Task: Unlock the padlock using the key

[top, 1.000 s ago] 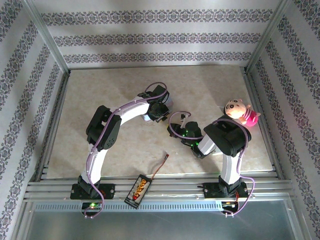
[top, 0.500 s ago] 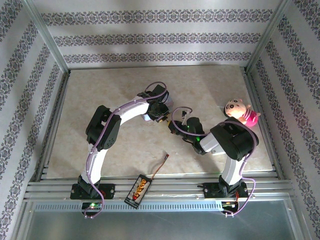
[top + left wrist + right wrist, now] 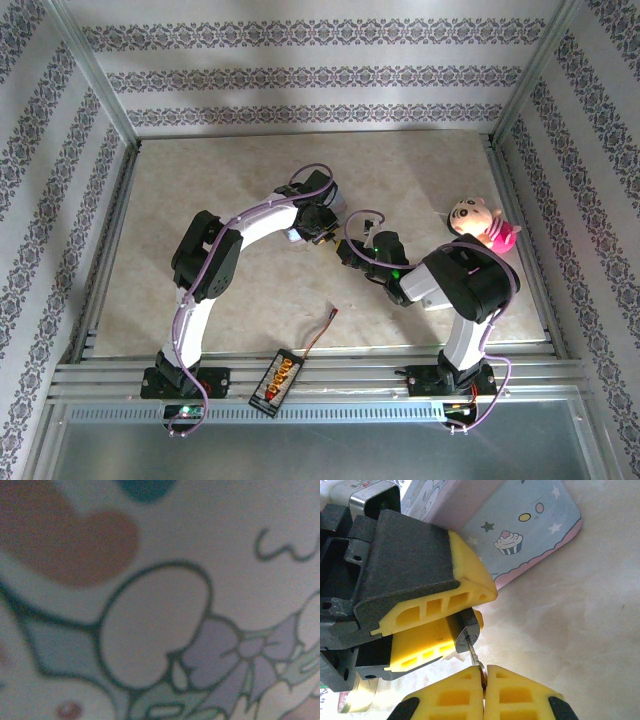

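The padlock, small and dark grey, is pinched between the yellow fingers of my left gripper, keyhole end facing out. My right gripper is shut on the round head of the key. The key's thin blade reaches up to the keyhole and its tip sits in it. In the top view my right gripper is right next to the left one, mid-table. The shackle is hidden behind the left fingers. The left wrist view is a blurred close-up of the tin's cartoon print.
A pale-blue tin with a pink rim lies flat on the table just behind the left gripper. A pink plush toy sits at the right. A black board with a cable lies on the near rail. Metal frame posts edge the table.
My right arm has barely moved, keeping the key close to the padlock. The left arm has held still.
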`<state>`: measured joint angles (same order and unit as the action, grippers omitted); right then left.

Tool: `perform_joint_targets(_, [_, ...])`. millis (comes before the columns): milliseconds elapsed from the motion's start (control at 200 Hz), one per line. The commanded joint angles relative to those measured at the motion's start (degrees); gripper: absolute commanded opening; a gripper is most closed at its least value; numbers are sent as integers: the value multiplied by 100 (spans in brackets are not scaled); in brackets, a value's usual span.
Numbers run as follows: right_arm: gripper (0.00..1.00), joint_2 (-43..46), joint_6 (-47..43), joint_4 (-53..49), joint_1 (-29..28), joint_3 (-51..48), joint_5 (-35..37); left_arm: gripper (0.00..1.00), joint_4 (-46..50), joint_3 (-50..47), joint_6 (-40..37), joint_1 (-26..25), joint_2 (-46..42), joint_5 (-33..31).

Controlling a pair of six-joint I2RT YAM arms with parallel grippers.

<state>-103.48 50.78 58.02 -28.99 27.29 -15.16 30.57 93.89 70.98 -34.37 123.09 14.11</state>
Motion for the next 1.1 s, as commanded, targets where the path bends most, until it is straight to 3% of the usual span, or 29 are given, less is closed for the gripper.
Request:
perform_joint_targets(0, [0, 39, 66, 344, 27, 294, 90, 2, 280, -14, 134, -145, -13, 707])
perform_joint_targets(520, [0, -69, 406, 355, -8, 464, 394, 2, 184, 35, 208, -228, 72, 883])
perform_joint_targets(1094, [0, -213, 566, 552, 131, 559, 167, 1, 51, -49, 249, -298, 42, 970])
